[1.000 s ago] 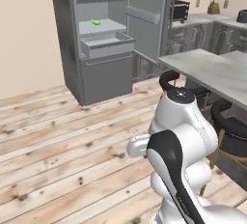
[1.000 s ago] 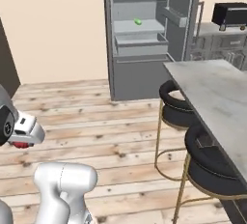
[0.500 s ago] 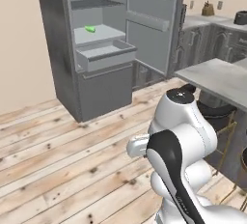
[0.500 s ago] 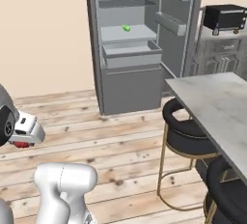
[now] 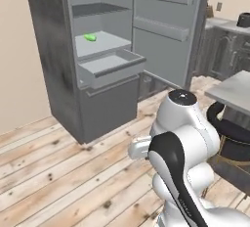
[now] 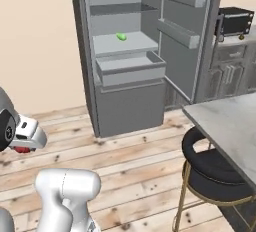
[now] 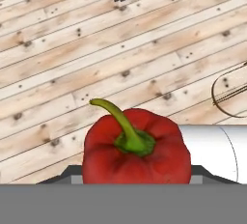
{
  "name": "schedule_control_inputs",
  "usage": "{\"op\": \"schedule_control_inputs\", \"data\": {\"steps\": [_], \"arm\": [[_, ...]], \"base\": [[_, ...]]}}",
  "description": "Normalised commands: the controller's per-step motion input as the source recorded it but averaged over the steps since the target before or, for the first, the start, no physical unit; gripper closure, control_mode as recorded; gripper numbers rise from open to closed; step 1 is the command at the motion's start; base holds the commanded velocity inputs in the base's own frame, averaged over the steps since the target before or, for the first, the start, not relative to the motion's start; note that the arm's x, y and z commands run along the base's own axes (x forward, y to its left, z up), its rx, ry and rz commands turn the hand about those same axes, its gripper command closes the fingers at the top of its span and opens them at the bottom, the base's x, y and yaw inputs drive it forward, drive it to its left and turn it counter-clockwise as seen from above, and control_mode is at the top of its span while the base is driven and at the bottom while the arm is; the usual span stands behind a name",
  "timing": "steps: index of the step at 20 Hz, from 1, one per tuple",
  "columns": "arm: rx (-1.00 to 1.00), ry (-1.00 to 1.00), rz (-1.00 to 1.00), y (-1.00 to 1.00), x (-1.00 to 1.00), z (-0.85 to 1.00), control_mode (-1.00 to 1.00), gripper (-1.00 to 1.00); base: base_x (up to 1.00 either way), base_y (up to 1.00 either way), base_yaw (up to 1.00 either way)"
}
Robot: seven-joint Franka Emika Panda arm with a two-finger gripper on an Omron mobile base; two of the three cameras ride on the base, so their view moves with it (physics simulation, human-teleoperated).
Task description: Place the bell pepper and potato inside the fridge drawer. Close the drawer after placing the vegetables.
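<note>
My gripper (image 7: 135,175) is shut on the bell pepper (image 7: 135,148), a glossy red one with a green stem that hangs over the wooden floor. The right base view has the gripper (image 6: 22,145) at the far left, with the red bell pepper (image 6: 21,150) showing under it. The fridge drawer (image 5: 110,72) (image 6: 131,71) stands pulled out below the lower shelf of the open fridge, well ahead of the gripper. The potato is out of view.
An elongated green vegetable (image 5: 90,37) (image 6: 121,36) lies on the shelf above the drawer. The fridge door (image 5: 166,25) hangs open to the right. A counter (image 6: 230,126) with a black stool (image 6: 215,176) stands at the right. Bare wood floor lies between me and the fridge.
The base has moved, so the fridge now looks larger and closer in both base views. The gripper still holds the bell pepper as before.
</note>
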Motion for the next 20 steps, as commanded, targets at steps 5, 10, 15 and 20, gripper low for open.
{"op": "schedule_control_inputs", "data": {"steps": [5,10,15,20], "arm": [[0.0,0.0,0.0,0.0,0.0,0.0,1.0,1.0],[0.0,0.0,0.0,0.0,0.0,0.0,1.0,1.0],[0.0,0.0,0.0,0.0,0.0,0.0,1.0,1.0],[0.0,0.0,0.0,0.0,0.0,0.0,1.0,1.0]], "base": [[1.0,0.21,-0.19],[1.0,0.11,-0.18],[1.0,0.0,-0.12],[1.0,-0.08,-0.01]]}}
